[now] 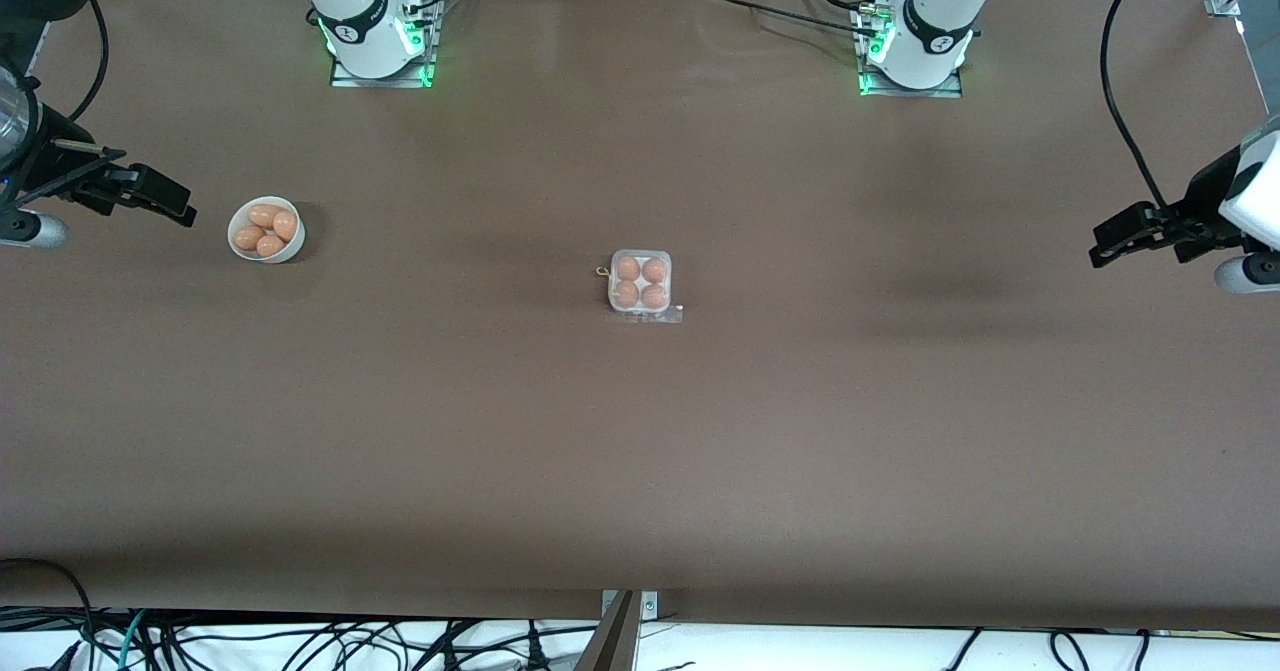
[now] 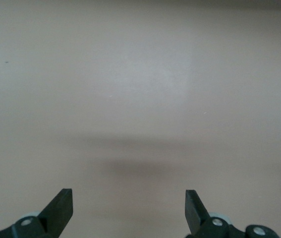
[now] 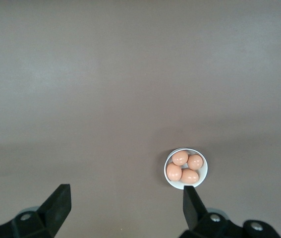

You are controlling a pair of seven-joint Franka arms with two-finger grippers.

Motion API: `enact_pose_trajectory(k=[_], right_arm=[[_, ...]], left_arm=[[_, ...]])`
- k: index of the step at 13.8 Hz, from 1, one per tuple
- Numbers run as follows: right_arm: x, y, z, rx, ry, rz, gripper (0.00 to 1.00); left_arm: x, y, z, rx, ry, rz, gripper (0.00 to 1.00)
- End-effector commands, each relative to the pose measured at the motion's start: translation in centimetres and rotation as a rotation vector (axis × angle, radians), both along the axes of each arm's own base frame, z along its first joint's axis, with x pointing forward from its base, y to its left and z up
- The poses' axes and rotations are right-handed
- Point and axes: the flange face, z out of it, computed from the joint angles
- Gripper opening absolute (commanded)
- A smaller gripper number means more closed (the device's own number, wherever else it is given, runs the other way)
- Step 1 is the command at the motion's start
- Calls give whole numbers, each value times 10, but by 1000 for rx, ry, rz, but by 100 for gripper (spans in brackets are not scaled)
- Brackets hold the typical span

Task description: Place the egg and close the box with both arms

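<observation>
The box (image 1: 640, 282), a small clear-plastic carton, sits mid-table with several orange-brown eggs in its cells. A clear flap shows along its nearer edge, and I cannot tell whether the lid is latched. More eggs (image 1: 267, 229) lie in a white bowl (image 1: 293, 249) toward the right arm's end of the table; the same bowl (image 3: 202, 176) shows in the right wrist view. My right gripper (image 1: 180, 213) hangs open beside the bowl, holding nothing. My left gripper (image 1: 1102, 249) hangs open over bare table at the left arm's end, with nothing between its fingers (image 2: 61, 203).
A brown table (image 1: 640, 471) spreads wide around the box. Both arm bases (image 1: 375, 41) stand along the table edge farthest from the front camera. Cables lie along the nearest edge. A small hook-like bit (image 1: 602, 271) lies beside the box.
</observation>
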Motion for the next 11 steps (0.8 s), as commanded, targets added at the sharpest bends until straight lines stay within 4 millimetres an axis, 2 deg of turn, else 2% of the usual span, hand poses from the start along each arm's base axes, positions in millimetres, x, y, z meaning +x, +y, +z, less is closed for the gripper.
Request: enact_pose_trajectory(k=[1, 2, 4, 11], right_arm=[[-3, -1, 2, 14, -4, 11, 100], [-3, -1, 2, 14, -4, 11, 100], [-3, -1, 2, 14, -4, 9, 100], [-3, -1, 2, 14, -4, 9, 100]], left_arm=[[-13, 1, 0, 33, -14, -29, 100], [-16, 1, 0, 32, -14, -31, 100], [-19, -13, -4, 30, -11, -53, 100], [-22, -13, -4, 29, -27, -50, 100]])
